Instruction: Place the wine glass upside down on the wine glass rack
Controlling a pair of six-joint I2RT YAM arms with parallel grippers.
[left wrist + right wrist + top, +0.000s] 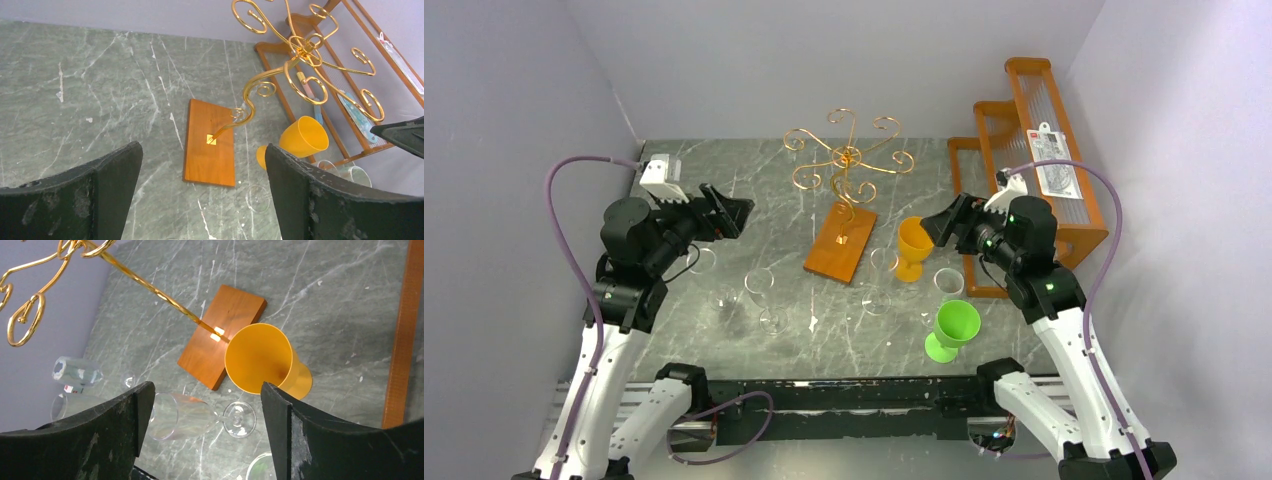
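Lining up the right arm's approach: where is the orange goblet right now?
In the top view the orange goblet stands right of centre, just right of the rack's wooden base and ahead of the open right hand.

No legible text or labels.

On my table point(724, 180) the wine glass rack point(844, 200) stands mid-way. The stepped wooden shelf point(1034, 150) sits right of it, further back. A goblet point(913, 247) stands just right of the rack's base. A tumbler point(948, 283) and a second goblet point(954, 322) are further right, nearer me. Several wine glasses point(759, 290) stand left of the base, also nearer me.
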